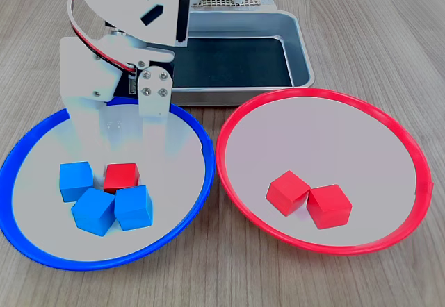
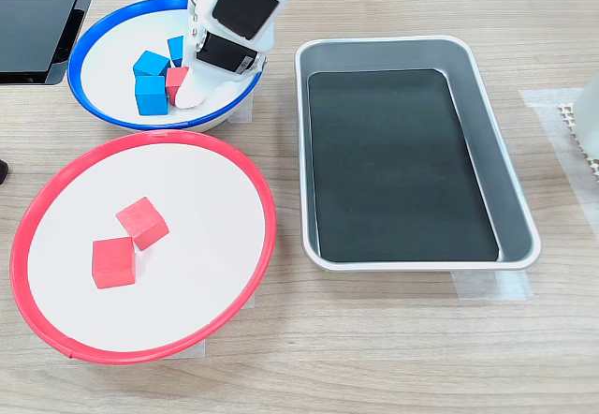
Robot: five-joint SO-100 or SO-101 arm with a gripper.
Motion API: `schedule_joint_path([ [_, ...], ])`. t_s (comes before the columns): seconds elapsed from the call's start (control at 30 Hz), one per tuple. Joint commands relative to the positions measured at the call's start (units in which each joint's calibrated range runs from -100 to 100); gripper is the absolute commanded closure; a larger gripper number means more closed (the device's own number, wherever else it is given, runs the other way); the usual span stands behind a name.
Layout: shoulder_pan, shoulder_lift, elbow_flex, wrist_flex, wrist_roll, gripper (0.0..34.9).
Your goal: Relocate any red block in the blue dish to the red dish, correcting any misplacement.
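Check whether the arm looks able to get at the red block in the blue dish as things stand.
Probably yes. The gripper hangs over the blue dish, just behind the red block, whose top is uncovered. Three blue cubes crowd its front and sides, leaving little room for the jaws.

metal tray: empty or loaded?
Empty. The tray shows only its bare dark liner in both exterior views; no cubes inside.

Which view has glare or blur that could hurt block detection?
First exterior view: blue dish interior washes out pale near the gripper, whose lower edge blends in; red block stays crisp. Second exterior view: even light, soft shadows, mild sheen on the metal tray; the arm hides part of that block.
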Motion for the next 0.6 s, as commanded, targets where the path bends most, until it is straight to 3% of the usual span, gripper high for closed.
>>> schedule_joint_path([
  [0.0, -0.2, -0.8, -1.1, -0.5, 0.0, 29.8],
  [0.17, -0.5, -1.5, -0.6, -0.5, -0.1, 34.4],
  [0.57, -1.6, -10.2, 3.0, 2.8, -2.2, 34.6],
])
